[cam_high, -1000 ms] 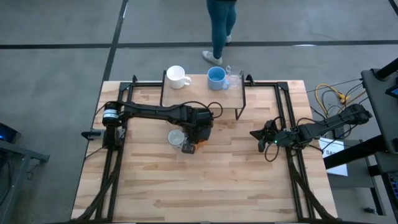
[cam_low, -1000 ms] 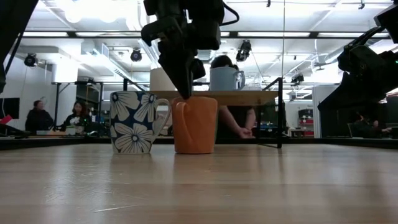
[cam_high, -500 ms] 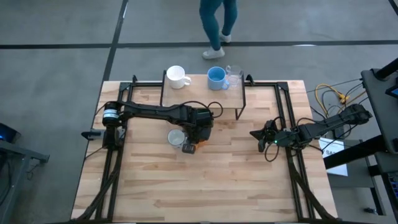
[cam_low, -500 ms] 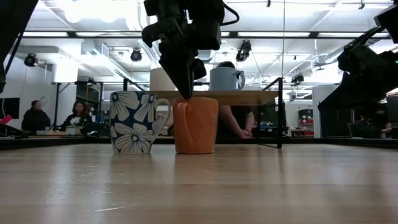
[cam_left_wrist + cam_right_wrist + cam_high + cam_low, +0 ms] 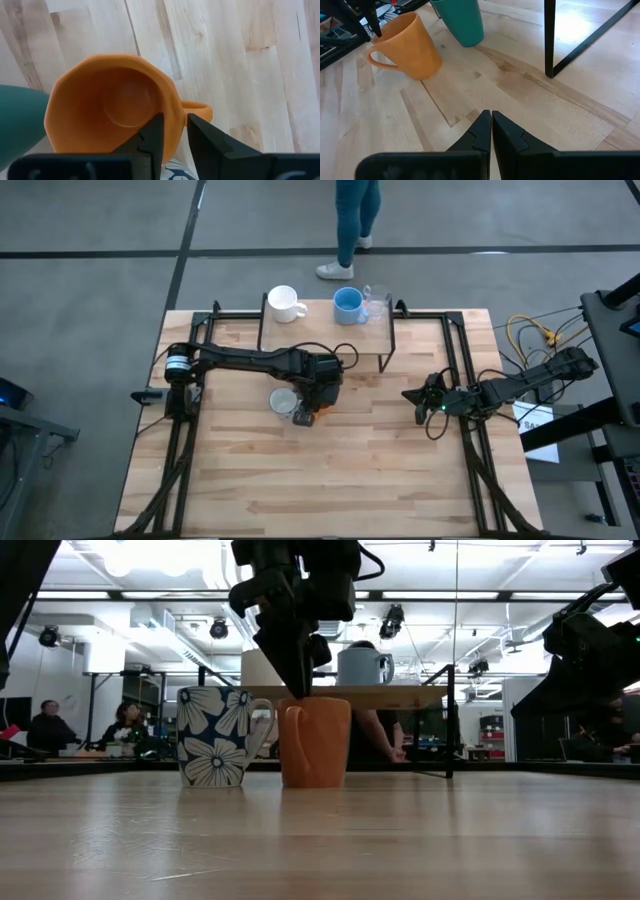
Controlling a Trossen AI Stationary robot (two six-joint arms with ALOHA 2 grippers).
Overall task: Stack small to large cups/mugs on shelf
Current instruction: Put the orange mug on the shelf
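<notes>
An orange mug point(image 5: 115, 102) stands upright on the table beside a white mug with dark flowers point(image 5: 215, 735). My left gripper point(image 5: 174, 120) points down over it, slightly open. One finger is inside the rim and one outside, next to the handle point(image 5: 197, 107). A dark green cup point(image 5: 460, 20) stands close behind the orange mug. The shelf point(image 5: 300, 335) at the far side bears a white mug point(image 5: 283, 302), a light blue mug point(image 5: 347, 303) and a clear glass point(image 5: 377, 305). My right gripper point(image 5: 491, 120) waits shut at the table's right. My left gripper straddles the orange mug's rim point(image 5: 175, 107) beside the handle, coming from above, one finger in the hollow and one outside. Whether either finger touches the wall, I cannot tell. The mug stands with its base on the table.
The shelf's black legs point(image 5: 550, 37) stand between the two arms' sides. Black frame rails point(image 5: 465, 370) run along the table's left and right edges. A person point(image 5: 355, 225) walks beyond the far edge. Bare wood point(image 5: 330, 480) spreads toward the near edge.
</notes>
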